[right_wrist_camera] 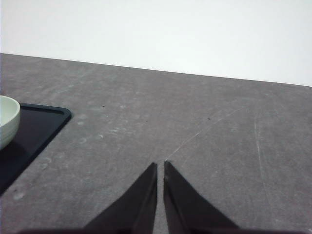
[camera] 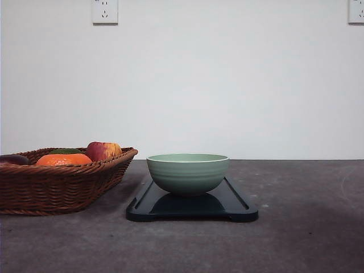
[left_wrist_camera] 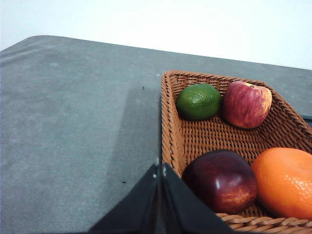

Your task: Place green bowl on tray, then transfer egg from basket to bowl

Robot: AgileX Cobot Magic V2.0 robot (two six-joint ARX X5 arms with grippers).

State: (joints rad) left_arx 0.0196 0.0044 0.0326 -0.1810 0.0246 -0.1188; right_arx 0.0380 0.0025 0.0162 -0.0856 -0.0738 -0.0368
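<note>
The pale green bowl (camera: 187, 173) stands upright on the dark tray (camera: 239, 209) at the middle of the table. The wicker basket (camera: 57, 187) sits to its left, holding fruit. The egg is hidden from me. In the left wrist view my left gripper (left_wrist_camera: 160, 166) is shut on nothing, its tips hanging over the table just outside the basket's near rim (left_wrist_camera: 168, 122). My right gripper (right_wrist_camera: 161, 165) is shut and empty over bare table, to the right of the tray (right_wrist_camera: 34, 127) and the bowl's edge (right_wrist_camera: 7, 119).
The basket holds a green lime (left_wrist_camera: 198, 101), a red-yellow apple (left_wrist_camera: 246, 104), a dark red fruit (left_wrist_camera: 220, 180) and an orange tangerine (left_wrist_camera: 284, 181). Grey tabletop (camera: 307, 227) stretches right of the tray. A white wall stands behind.
</note>
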